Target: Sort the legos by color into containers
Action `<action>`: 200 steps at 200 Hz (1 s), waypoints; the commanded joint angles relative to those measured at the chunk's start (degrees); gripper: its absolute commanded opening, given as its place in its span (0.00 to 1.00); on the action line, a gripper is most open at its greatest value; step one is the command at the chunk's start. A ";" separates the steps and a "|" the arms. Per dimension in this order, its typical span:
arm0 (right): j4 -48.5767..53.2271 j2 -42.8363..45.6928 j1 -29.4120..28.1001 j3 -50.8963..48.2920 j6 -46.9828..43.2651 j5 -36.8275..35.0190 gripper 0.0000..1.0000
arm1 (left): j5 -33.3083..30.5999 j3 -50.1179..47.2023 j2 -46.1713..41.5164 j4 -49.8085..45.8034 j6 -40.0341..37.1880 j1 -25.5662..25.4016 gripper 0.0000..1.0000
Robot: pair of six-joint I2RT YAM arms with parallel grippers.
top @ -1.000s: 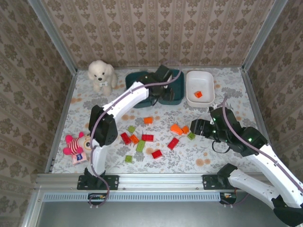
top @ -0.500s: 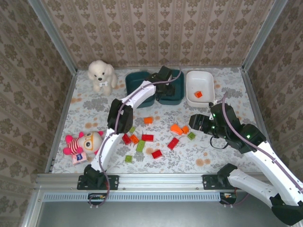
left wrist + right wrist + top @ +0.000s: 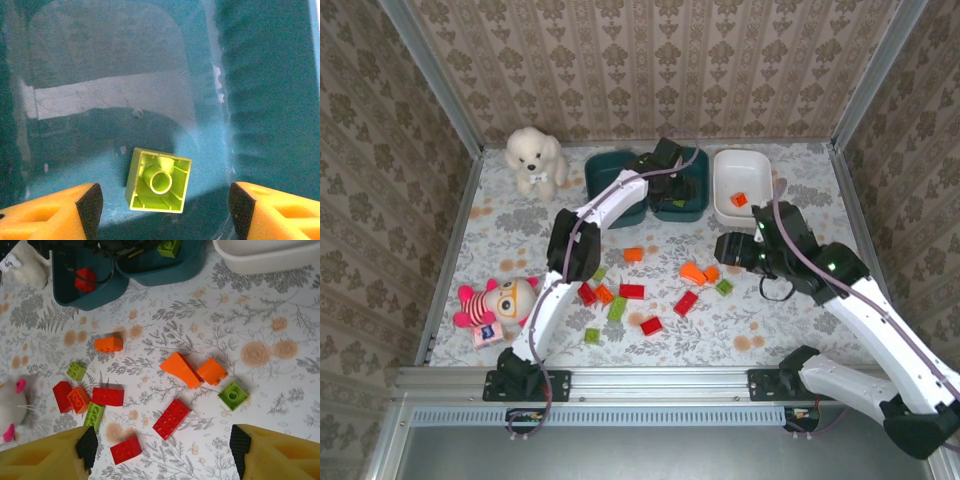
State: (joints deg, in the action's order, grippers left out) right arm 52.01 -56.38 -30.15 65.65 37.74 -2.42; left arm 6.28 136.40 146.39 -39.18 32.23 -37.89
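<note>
Hovering over a dark teal rounded plastic tub (image 3: 260,100), my left pincer (image 3: 162,222) stands wide. Its orange pads are clear of the small olive green studded brick (image 3: 159,180), which lies underside-up on the tub's floor. My right pincer (image 3: 164,452) is wide too, hanging above the flowered desk (image 3: 280,315) and its loose bricks. There an orange wedge brick (image 3: 180,369) touches a smaller orange brick (image 3: 211,371), with a square green brick (image 3: 233,395) just beside them and a long red brick (image 3: 171,419) near. The other dark teal tub (image 3: 107,292) holds a red brick (image 3: 85,279), and the white plastic tub (image 3: 720,185) holds an orange brick (image 3: 739,199).
</note>
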 commanded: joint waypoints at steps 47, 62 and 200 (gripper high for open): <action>5.38 -21.45 0.00 12.41 -18.01 -1.28 0.70 | 1.35 -30.88 -35.67 14.34 11.28 3.12 0.73; 5.64 -26.25 -0.16 13.38 -20.11 -1.05 0.69 | 1.20 -42.98 -44.86 18.36 14.20 3.85 0.73; 8.76 -58.32 -6.21 21.12 -28.63 -2.53 0.77 | -2.97 -87.13 -91.15 7.63 19.66 5.25 0.74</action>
State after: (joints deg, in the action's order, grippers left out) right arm 58.54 -111.63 -35.97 85.06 11.05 -2.66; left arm 4.91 50.65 57.65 -28.53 50.22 -33.15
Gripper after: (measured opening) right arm 0.776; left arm 0.738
